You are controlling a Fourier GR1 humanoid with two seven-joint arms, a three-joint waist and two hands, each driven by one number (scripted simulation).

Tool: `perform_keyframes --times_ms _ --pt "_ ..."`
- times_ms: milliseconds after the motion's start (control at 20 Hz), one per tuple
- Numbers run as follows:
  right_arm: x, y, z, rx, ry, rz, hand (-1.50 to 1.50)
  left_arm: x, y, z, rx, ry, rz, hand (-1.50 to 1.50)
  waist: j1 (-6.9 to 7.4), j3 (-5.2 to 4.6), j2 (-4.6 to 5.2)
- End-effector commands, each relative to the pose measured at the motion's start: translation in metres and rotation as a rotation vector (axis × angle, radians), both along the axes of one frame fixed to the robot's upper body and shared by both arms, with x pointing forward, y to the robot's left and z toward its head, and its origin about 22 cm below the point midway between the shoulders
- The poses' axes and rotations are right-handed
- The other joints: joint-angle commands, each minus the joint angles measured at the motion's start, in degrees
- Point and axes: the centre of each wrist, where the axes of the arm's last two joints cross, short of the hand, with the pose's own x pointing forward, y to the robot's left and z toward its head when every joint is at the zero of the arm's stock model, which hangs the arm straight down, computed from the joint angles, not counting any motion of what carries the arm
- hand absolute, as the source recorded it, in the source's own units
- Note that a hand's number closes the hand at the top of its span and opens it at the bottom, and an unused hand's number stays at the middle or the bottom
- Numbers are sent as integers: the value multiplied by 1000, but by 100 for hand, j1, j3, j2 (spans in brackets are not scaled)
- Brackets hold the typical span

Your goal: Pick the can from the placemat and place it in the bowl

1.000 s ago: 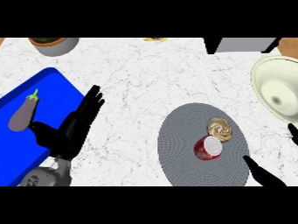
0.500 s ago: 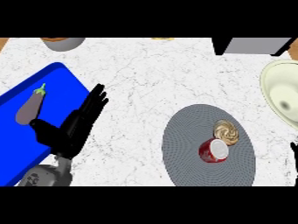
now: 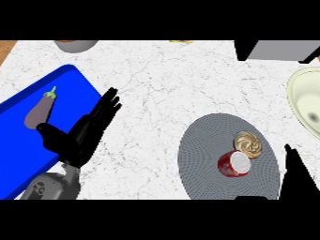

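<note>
Presently the can sits on the placemat, touching a round pastry. The right robot hand, straight-fingered and empty, is just beside the mat. A crowded grasp might catch the pastry or roll the can. The left robot hand rests open by the blue tray.

I'm seeing bright, even light across the marble counter; the cream bowl shades darker toward its middle, the blue tray looks flat and saturated.

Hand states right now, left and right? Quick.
Left hand: open, holding nothing, at the edge of the blue rectangular tray.
Right hand: partly out of view at the lower right; cannot be told.
</note>
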Motion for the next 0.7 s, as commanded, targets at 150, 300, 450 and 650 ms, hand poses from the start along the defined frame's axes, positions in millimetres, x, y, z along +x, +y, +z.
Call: perform_keyframes --times_ms 150,300,450,650 --pt "24 36 12 17 244 -180 -150 -11 -1 -5 -21 13 5 0 -46 24 -49" --pt "35 37 1 -9 317 -179 -150 -4 10 -9 -6 9 22 0 -59 25 -10" --pt "43 36 1 10 327 -167 -150 4 6 2 -11 13 21 0 -125 34 -23" --pt "51 38 -3 9 369 -144 -150 -1 5 -11 -12 14 32 0 -157 34 -26"
